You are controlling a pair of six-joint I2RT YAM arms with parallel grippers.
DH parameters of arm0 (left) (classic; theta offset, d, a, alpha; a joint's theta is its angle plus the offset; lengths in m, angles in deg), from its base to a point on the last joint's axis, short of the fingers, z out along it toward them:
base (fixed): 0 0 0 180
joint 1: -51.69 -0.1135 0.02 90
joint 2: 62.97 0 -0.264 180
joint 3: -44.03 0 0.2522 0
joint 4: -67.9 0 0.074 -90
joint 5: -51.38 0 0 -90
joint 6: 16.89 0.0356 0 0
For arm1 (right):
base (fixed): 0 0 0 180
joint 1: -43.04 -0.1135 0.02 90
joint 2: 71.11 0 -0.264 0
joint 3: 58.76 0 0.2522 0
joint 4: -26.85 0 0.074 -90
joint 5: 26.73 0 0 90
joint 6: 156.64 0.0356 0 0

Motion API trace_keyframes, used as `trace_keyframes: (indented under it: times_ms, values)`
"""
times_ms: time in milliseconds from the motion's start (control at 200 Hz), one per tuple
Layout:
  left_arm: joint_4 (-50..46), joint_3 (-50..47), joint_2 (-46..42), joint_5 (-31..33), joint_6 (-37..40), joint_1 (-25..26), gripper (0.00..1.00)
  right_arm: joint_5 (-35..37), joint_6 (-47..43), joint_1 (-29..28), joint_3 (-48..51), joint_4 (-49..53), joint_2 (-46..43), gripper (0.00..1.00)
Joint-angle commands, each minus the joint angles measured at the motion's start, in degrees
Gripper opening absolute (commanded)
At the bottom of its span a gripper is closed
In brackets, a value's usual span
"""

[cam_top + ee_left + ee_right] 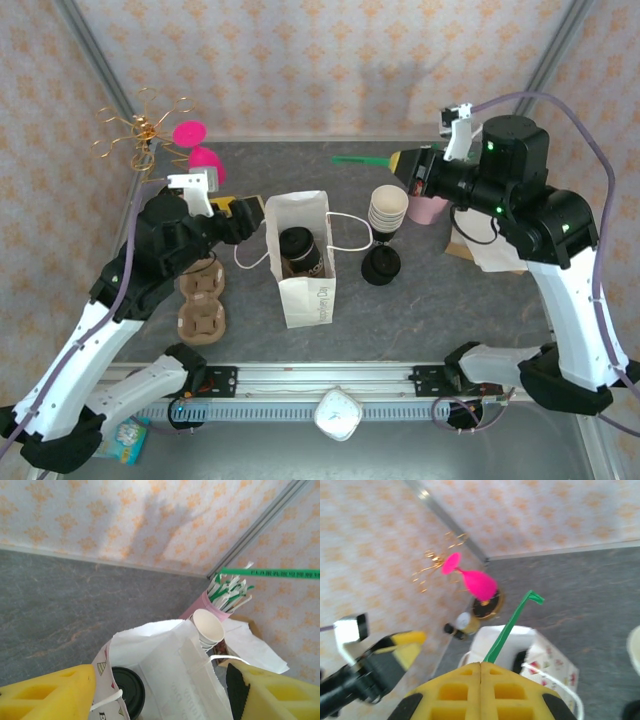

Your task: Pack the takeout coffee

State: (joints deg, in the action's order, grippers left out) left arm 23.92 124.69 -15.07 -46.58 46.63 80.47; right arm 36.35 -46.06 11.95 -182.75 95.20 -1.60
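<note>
A dark cup under a black lid: we see the takeout coffee (298,250) sitting inside the open white paper bag (310,300), near the middle of the grey table (450,300). Just beside the bag's left rim, the left gripper (243,215) has its yellow fingers (50,695) spread apart, gripping nothing. To the bag's right stand a stack of lidless cups (388,210) and a pile of black lids (380,265). Behind them, the right gripper (405,162) is clenched on a green straw (360,160).
</note>
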Motion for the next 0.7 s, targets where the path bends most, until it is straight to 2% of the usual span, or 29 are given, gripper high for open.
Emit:
trace_keyframes:
  times_ms: [0, 140, 520, 611, 661, 696]
  values:
    - [-1.05, -1.18, -1.09, 2.81, 0.24, 0.21, 0.71, -6.52, 1.14, -3.07, 3.01, -5.11, -1.53, 0.00]
    - [-1.16, -2.16, -2.50, 5.11, -0.14, 0.14, 0.71, -7.49, -0.25, -7.37, 5.98, -4.52, -1.14, 0.00]
    - [-0.78, -3.11, -1.87, 5.38, 2.74, 0.16, 0.72, -4.56, 1.95, -15.66, 15.28, -3.48, -2.25, 0.00]
    - [-0.40, -3.08, -1.14, 4.84, 3.35, 0.17, 0.73, -4.14, 1.45, -17.91, 14.28, -4.60, 0.96, 0.19]
    - [0.22, -3.06, -0.73, 4.18, 3.46, 0.15, 0.72, -3.68, 0.89, -18.31, 12.27, -4.54, 2.93, 0.33]
    - [0.57, -3.02, -0.46, 3.70, 3.32, 0.17, 0.72, -2.18, 0.38, -18.37, 10.47, -3.82, 4.33, 0.37]
